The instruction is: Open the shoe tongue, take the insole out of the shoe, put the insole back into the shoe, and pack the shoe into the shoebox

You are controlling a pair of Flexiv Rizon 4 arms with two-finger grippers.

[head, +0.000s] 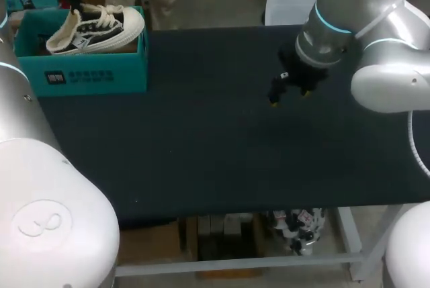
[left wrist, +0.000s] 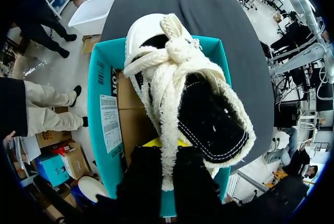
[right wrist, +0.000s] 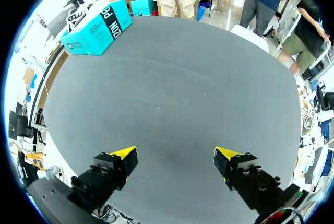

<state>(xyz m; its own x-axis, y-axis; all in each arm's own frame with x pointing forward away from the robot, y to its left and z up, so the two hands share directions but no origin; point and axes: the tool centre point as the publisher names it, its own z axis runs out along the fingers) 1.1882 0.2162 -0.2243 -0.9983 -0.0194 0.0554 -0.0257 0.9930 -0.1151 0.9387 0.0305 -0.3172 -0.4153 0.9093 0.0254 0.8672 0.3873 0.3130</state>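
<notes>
A black-and-white canvas shoe (head: 97,29) with white laces lies tilted in the open teal shoebox (head: 94,73) at the table's far left, its toe resting on the box's right rim. In the left wrist view the shoe (left wrist: 209,114) fills the shoebox (left wrist: 104,130), toe cap pointing away. My left gripper (left wrist: 166,148) is shut on the fleecy upper edge by the tongue, and it shows in the head view as a dark shape (head: 72,3) above the shoe. My right gripper (head: 289,94) hangs open over the bare mat right of centre, nothing between its fingers (right wrist: 176,156). The insole is not visible.
The dark table mat (head: 215,147) stretches from the shoebox to the right edge. From the right wrist view the shoebox (right wrist: 96,25) stands far ahead at the table's far corner.
</notes>
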